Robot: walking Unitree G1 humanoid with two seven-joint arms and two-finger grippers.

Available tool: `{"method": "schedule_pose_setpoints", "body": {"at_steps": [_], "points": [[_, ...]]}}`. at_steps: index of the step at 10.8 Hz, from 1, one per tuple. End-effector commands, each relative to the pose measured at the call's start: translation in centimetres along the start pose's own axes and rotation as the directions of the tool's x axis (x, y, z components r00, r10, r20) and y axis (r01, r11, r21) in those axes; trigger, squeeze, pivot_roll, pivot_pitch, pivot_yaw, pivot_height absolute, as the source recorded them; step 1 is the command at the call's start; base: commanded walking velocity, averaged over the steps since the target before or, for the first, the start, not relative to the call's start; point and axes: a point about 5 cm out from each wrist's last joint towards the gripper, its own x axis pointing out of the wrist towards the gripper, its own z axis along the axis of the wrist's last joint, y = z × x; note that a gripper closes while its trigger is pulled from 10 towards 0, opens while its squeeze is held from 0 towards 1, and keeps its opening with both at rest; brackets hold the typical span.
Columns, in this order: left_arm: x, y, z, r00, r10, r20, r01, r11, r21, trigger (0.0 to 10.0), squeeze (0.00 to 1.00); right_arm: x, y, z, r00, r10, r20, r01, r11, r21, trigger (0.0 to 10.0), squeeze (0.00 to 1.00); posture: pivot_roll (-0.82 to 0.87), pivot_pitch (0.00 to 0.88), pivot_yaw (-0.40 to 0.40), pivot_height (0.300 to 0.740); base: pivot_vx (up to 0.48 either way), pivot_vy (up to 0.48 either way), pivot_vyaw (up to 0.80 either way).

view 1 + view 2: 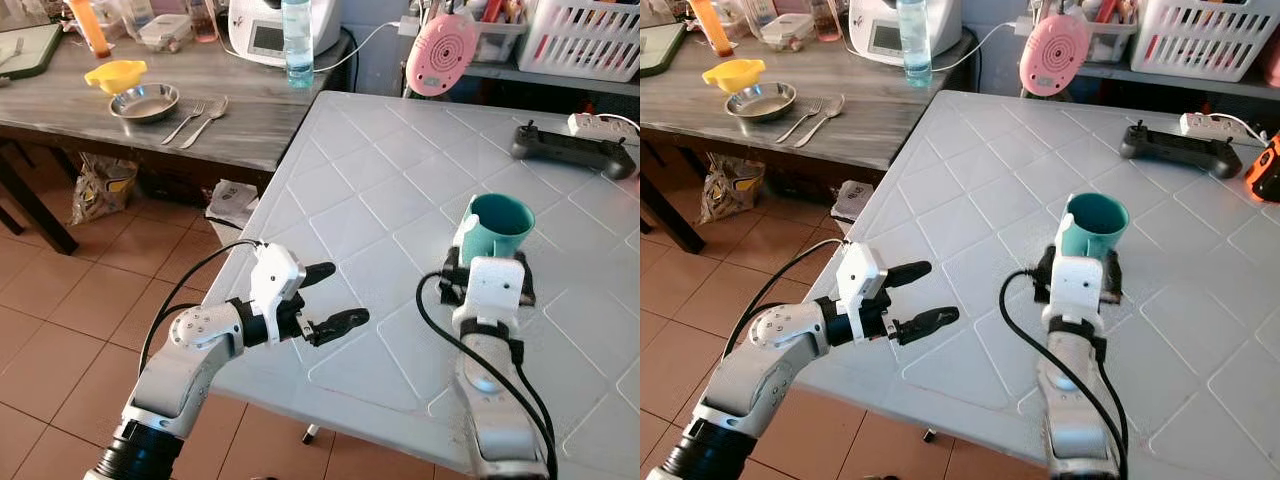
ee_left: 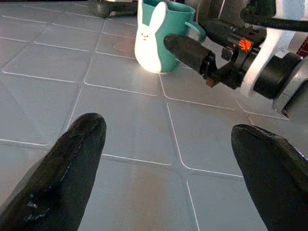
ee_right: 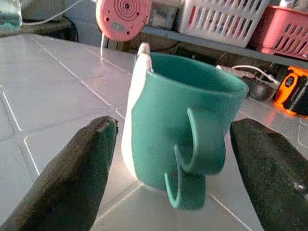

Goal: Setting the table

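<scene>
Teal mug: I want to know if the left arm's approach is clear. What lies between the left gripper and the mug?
Bare white tabletop, as the left wrist view shows, between the open left gripper and the teal mug. The right gripper brackets the mug.

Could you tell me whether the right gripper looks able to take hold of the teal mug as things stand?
Probably yes: the right gripper is open with the teal mug upright between its fingers, nothing between them.

A white tiled table [image 1: 380, 180] is carrying an upright teal mug [image 1: 497, 228] toward its near edge, while a black controller [image 1: 572, 148] and a white power strip [image 1: 603, 125] are lying near its far right corner.
</scene>
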Motion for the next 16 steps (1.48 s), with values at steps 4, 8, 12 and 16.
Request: {"method": "schedule_pose_setpoints", "body": {"at_steps": [4,8,12,16], "points": [[0.0,-0.3,0.0,1.000,-0.016,-0.012,0.016,1.000,0.009,10.0,0.00,0.0,-0.3,-0.6,0.999,-0.037,-0.017,0.037,0.999,0.018,0.0,0.00,0.17,0.123,0.035,0.740,0.000,0.000,0.00],[-0.1,-0.2,-0.1,1.000,-0.015,-0.020,0.015,1.000,0.010,10.0,0.00,-0.2,-0.4,-1.5,0.997,-0.047,-0.059,0.050,0.998,0.048,10.0,0.00,0.18,0.123,0.040,0.740,0.000,0.000,0.00],[-0.1,-0.1,-0.2,1.000,-0.013,-0.022,0.013,1.000,0.010,10.0,0.00,0.3,-0.2,-1.6,0.998,-0.037,-0.057,0.041,0.997,0.058,10.0,0.00,0.18,0.122,0.043,0.740,0.000,0.000,0.00],[-0.3,-0.3,-0.3,1.000,-0.010,-0.026,0.010,1.000,0.001,10.0,0.00,0.4,0.1,-1.6,0.998,-0.033,-0.044,0.036,0.997,0.062,0.0,0.00,0.19,0.125,0.041,0.740,0.000,0.000,0.00]]}}
